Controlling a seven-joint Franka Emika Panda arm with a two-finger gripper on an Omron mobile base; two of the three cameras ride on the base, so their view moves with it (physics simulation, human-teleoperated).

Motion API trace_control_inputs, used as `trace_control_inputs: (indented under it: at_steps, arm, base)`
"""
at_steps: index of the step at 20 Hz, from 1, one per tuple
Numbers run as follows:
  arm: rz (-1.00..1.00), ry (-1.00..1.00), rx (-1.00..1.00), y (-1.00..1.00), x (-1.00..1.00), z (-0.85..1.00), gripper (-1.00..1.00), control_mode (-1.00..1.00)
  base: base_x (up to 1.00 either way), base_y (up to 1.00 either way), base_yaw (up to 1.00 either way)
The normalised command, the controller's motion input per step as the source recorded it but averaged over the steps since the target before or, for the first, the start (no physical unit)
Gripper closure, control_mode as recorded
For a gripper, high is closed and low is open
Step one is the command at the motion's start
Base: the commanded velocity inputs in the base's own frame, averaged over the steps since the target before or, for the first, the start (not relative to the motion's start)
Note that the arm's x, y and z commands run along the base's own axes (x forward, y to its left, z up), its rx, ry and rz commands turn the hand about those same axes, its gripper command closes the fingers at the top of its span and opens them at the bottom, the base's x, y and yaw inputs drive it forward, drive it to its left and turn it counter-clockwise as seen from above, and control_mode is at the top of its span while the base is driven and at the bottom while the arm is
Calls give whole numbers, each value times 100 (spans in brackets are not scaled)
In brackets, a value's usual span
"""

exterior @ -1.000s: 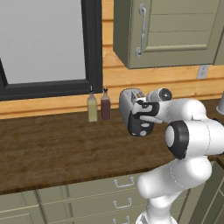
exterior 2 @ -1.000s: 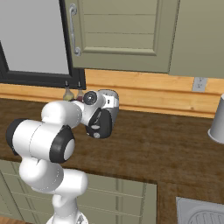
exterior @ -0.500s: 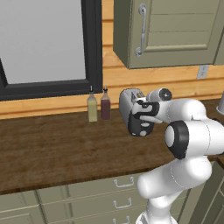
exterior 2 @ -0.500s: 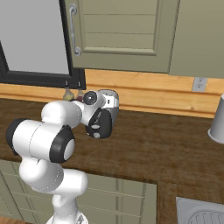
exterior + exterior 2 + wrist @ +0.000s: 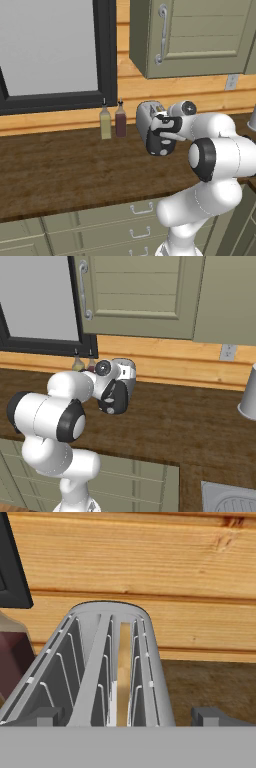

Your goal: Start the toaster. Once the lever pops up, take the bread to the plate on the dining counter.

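Observation:
The silver-white toaster (image 5: 107, 662) stands against the wooden back wall, and I look along its top from its near end. A tan slice of bread (image 5: 124, 662) stands sunk in the right-hand slot. My gripper (image 5: 126, 718) is open, the left fingertip (image 5: 42, 716) over the toaster's left slot, the right one out past its right side, touching nothing. From the base views my white hand (image 5: 161, 139) is above the dark front of the toaster (image 5: 146, 114), and the lever can't be made out. The plate and the dining counter are out of view.
Two slim bottles (image 5: 112, 121) stand just left of the toaster on the dark wooden worktop (image 5: 75, 170). A grey canister (image 5: 248, 391) stands at the far right, a sink corner (image 5: 227, 498) lies at the lower right. An olive wall cabinet (image 5: 190, 35) hangs overhead.

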Motion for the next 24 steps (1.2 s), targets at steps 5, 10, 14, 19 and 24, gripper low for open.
trace_control_inputs:
  at_steps: [5, 10, 14, 19, 24]
  arm:
    - [0, 0, 0, 0, 0, 0, -100, -100]
    - [0, 0, 0, 0, 0, 0, -100, -100]
    - [0, 0, 0, 0, 0, 0, -100, -100]
    - [0, 0, 0, 0, 0, 0, -100, -100]
    - [0, 0, 0, 0, 0, 0, -100, -100]
  base:
    - [0, 0, 0]
    - [0, 0, 0]
    - [0, 0, 0]
    - [0, 0, 0]
    - [0, 0, 0]
